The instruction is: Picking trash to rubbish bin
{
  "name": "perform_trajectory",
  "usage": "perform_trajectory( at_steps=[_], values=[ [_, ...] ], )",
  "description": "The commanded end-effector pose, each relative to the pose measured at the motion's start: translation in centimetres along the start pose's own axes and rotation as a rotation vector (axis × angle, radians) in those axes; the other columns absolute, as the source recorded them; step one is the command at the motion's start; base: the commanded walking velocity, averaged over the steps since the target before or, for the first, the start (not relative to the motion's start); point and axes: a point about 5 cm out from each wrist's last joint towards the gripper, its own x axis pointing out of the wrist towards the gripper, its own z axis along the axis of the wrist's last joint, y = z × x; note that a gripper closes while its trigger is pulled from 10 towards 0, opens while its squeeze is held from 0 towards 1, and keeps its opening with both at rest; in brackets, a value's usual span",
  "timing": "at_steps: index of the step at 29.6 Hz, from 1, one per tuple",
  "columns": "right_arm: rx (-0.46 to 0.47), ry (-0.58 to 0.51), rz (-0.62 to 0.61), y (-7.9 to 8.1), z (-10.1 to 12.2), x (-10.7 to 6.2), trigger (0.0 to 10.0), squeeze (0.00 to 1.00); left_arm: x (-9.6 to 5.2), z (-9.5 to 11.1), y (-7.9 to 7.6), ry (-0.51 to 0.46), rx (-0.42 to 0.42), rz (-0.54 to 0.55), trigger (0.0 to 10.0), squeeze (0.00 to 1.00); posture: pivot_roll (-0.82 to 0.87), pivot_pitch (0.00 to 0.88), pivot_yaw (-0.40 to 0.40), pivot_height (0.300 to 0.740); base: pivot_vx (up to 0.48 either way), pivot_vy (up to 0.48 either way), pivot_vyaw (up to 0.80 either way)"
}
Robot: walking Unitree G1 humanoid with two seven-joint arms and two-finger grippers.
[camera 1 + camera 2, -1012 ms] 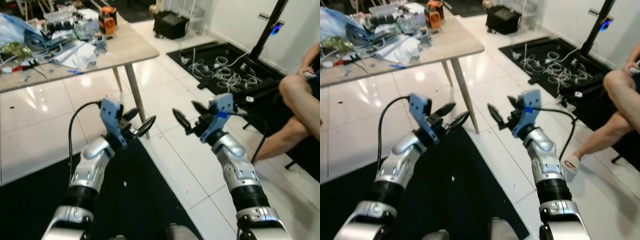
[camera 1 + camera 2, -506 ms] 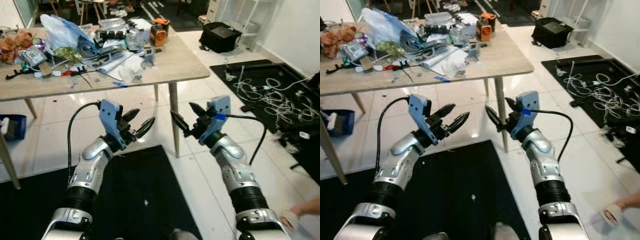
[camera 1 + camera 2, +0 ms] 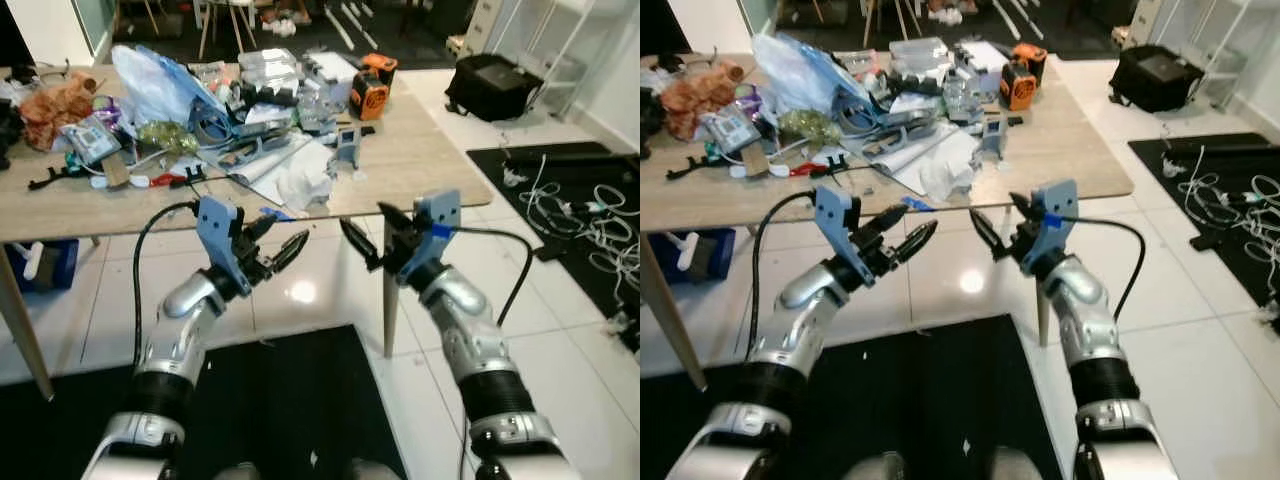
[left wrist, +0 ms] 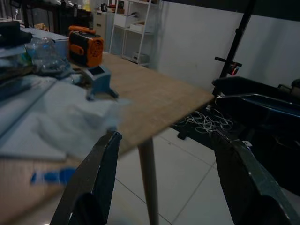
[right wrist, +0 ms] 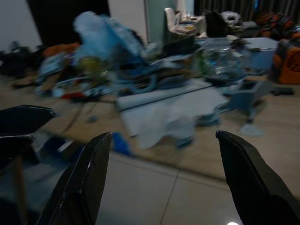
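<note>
Both arms are raised before a cluttered light wooden table. The left gripper and right gripper hover short of its near edge, jaws apart, holding nothing. A crumpled white paper wad lies near that edge; both wrist views blur it. Beyond, the heaped clutter is hard to sort.

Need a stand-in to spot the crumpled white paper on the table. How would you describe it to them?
Start at the long wooden table ahead of the robot, cluttered across its far side. Follow its near edge to the sheets of paper; the crumpled white paper sits there, just beyond the left pincer. It is the only balled-up white wad, between a small grey-blue stand and a blue scrap.
</note>
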Motion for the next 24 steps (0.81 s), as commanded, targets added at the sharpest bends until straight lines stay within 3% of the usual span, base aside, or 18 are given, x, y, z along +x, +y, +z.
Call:
perform_trajectory(
  at_steps=[1,8,24],
  values=[
    [0.003,0.008,-0.021,-0.57,-0.06,-0.47,10.0,0.0,0.33,0.0,-0.47,-0.004,-0.009,-0.014,10.0,0.0,-0.09,0.0,-0.023,0.74,0.48,0.0,0.0],
    [-0.011,0.015,0.018,-0.37,-0.01,-0.51,10.0,0.0,0.27,0.08,-0.33,-0.01,-0.011,0.002,10.0,0.0,-0.09,0.0,-0.023,0.74,0.382,0.0,0.23],
    [-0.035,0.009,0.056,-0.17,0.22,-0.7,10.0,0.0,0.22,0.37,-0.4,-0.017,0.01,-0.004,10.0,0.0,-0.09,0.0,-0.022,0.74,0.0,0.0,0.78]
  ],
)
